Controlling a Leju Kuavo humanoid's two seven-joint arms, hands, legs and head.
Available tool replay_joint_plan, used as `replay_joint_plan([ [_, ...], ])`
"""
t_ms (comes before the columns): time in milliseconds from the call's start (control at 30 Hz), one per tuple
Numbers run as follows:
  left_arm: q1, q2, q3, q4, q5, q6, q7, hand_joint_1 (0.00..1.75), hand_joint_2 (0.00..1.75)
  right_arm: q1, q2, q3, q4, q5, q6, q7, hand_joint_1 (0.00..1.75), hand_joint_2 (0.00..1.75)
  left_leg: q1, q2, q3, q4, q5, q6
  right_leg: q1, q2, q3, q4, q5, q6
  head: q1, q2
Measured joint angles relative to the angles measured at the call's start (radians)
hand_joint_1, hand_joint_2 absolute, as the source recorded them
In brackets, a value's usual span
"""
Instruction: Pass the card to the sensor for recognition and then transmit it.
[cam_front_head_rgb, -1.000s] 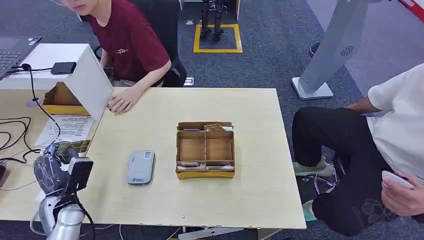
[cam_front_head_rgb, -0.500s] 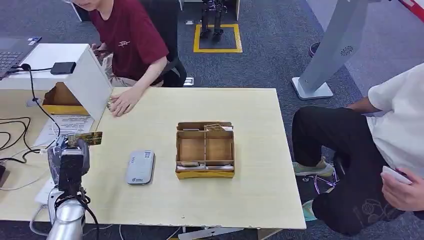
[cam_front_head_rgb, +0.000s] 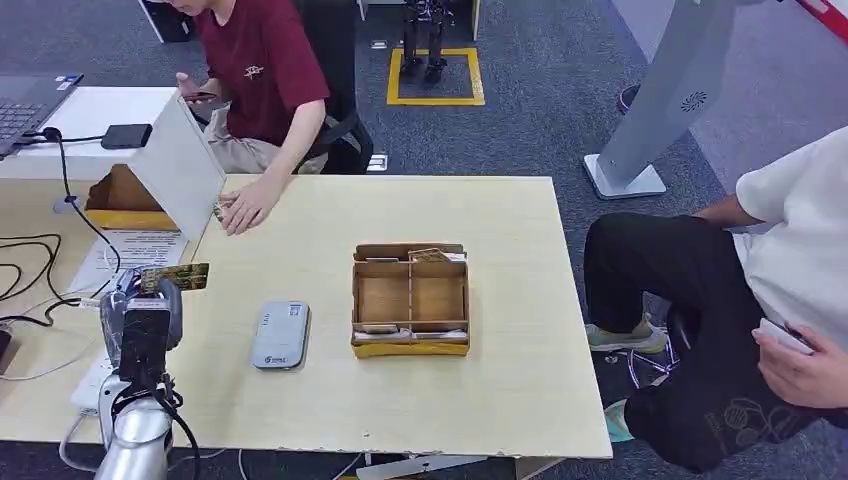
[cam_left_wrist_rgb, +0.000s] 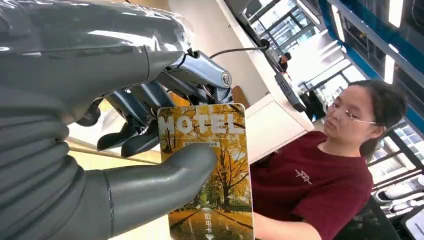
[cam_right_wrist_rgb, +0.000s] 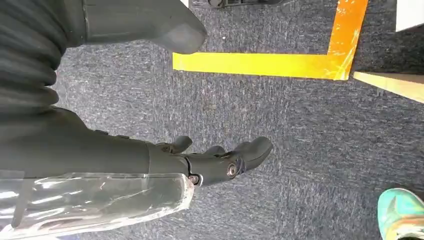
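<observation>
Left hand (cam_front_head_rgb: 140, 315): pinched the card (cam_front_head_rgb: 175, 277) between thumb and fingers, raised over the desk's (cam_front_head_rgb: 500, 390) near left edge.
Sensor (cam_front_head_rgb: 280, 334): lay flat, right of that hand.
Right hand (cam_right_wrist_rgb: 220, 162): hung above the carpet, fingers apart, holding nothing.

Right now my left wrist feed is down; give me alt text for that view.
The left hand pinches a HOTEL card with an autumn tree picture between its thumb and darker fingers. Behind it sits a person in a maroon shirt, beside a white box.
</observation>
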Motion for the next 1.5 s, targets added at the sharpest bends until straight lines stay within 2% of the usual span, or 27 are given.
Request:
replay_joint_plan([
  [133,0.0,0.0,0.0,0.0,0.002,-0.005,0.0,1.75,1.75,0.0,0.0,0.0,0.0,0.002,0.0,0.0,0.0,1.75,0.0,0.0,0.0,0.0,0.0,0.0,0.0,0.0,0.0,0.0,0.0,0.0,0.0,0.0],
  [300,0.007,0.0,-0.011,-0.006,0.046,-0.088,0.018,1.75,1.75,0.002,0.001,-0.013,0.0,0.009,0.0,-0.001,0.0,1.75,0.0,0.0,0.0,0.0,0.0,0.0,0.0,0.0,0.0,0.0,0.0,0.0,0.0,0.0],
  [867,0.077,0.003,-0.086,-0.053,0.052,-0.233,0.064,1.75,1.75,0.01,0.005,-0.066,-0.003,0.049,0.004,-0.007,0.0,1.75,0.0,0.0,0.0,0.0,0.0,0.0,0.0,0.0,0.0,0.0,0.0,0.0,0.0,0.0],
  [1100,0.09,0.001,-0.119,-0.058,0.035,-0.238,0.075,1.75,1.75,0.01,0.008,-0.076,-0.008,0.064,0.006,-0.003,0.0,1.75,0.0,0.0,0.0,0.0,0.0,0.0,0.0,0.0,0.0,0.0,0.0,0.0,0.0,0.0],
  [1500,0.089,0.0,-0.171,-0.056,-0.063,-0.211,0.106,1.75,1.75,0.009,0.011,-0.077,-0.018,0.092,0.016,0.003,0.0,1.75,0.0,0.0,0.0,0.0,0.0,0.0,0.0,0.0,0.0,0.0,0.0,0.0,0.0,0.0],
])
